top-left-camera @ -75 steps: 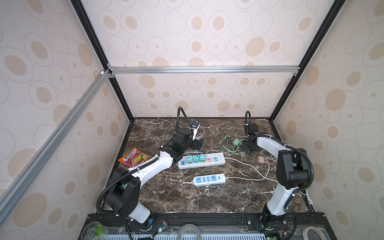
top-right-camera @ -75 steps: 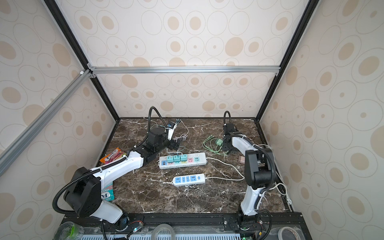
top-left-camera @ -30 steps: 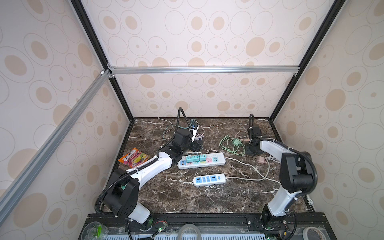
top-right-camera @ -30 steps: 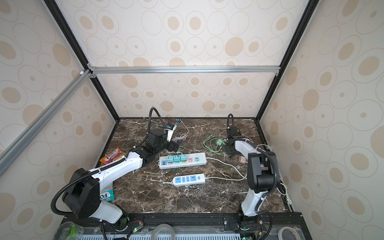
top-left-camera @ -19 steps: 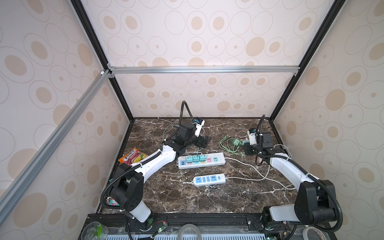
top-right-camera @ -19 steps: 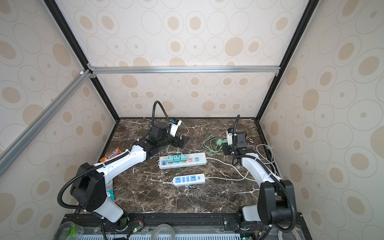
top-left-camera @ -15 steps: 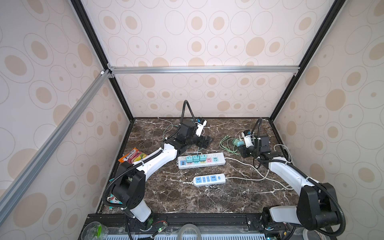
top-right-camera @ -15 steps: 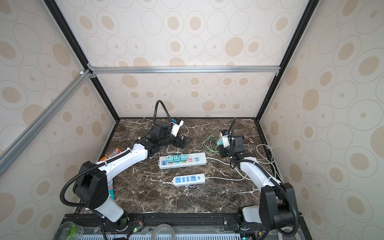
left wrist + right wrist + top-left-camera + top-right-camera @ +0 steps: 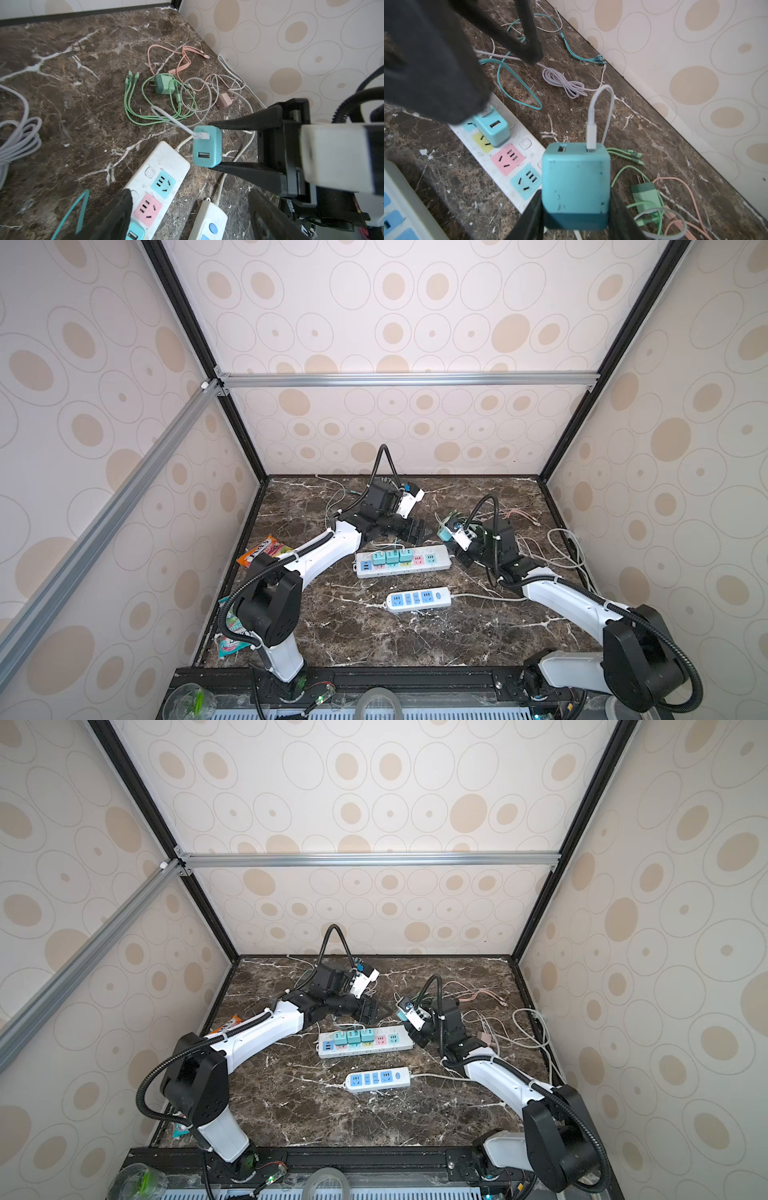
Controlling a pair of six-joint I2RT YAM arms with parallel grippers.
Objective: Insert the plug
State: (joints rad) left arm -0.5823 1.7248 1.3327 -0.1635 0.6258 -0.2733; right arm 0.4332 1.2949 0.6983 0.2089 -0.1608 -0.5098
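Right gripper (image 9: 216, 145) pinches teal plug (image 9: 206, 152), white cable in one port, held just past the white power strip's (image 9: 166, 162) end. Left gripper (image 9: 189, 194) fingers spread wide. Green charger (image 9: 163, 84) and pink charger (image 9: 223, 101) lie on the marble beyond.

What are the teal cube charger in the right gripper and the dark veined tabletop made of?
Teal cube charger: probably moulded plastic, matte, rounded edges, small scuffs.
Dark veined tabletop: polished marble or marble-look laminate, white veins and soft sheen; cannot tell which.
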